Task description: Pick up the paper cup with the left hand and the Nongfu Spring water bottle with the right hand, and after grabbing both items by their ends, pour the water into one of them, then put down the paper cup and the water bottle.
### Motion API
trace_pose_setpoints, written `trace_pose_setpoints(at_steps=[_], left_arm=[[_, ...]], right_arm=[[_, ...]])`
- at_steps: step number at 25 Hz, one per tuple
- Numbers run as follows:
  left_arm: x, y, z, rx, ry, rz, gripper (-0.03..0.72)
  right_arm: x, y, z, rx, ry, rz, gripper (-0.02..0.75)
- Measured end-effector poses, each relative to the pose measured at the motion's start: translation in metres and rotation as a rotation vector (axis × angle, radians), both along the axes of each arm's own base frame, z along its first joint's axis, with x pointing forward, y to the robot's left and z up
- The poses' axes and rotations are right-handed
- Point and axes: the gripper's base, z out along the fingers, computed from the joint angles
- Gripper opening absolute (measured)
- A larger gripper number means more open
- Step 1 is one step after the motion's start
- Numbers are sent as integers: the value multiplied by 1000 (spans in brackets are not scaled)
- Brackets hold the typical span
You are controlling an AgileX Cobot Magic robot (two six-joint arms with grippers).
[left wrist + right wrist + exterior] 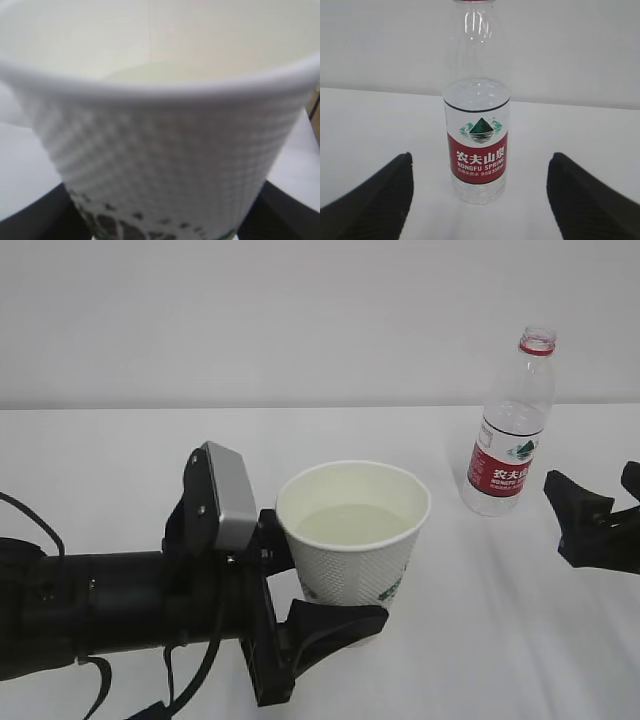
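While your left hand [335, 605] grips the water-filled paper cup [353, 540] low, lift it level; your right hand [597, 520], fingers wide, sits clear of the Nongfu Spring water bottle [511, 430] standing on the table [120, 460].

Exterior looks down across table [120, 460]; wrist cameras sit close, facing forward.

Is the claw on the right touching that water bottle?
Apart. In the right wrist view the bottle stands upright on the white table, which shows bare between it and each finger of the open right gripper.
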Motion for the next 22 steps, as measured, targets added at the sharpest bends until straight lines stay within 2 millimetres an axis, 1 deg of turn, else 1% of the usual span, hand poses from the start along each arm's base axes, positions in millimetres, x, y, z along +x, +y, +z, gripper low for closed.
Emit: trace_pose_setpoints(at_steps=[5, 22], left_arm=[[6, 1, 2, -24, 17, 70, 548], [23, 8, 6, -55, -45, 271, 547]], right_arm=[[0, 0, 0, 2, 0, 0, 616], [0, 0, 0, 2, 0, 0, 597]])
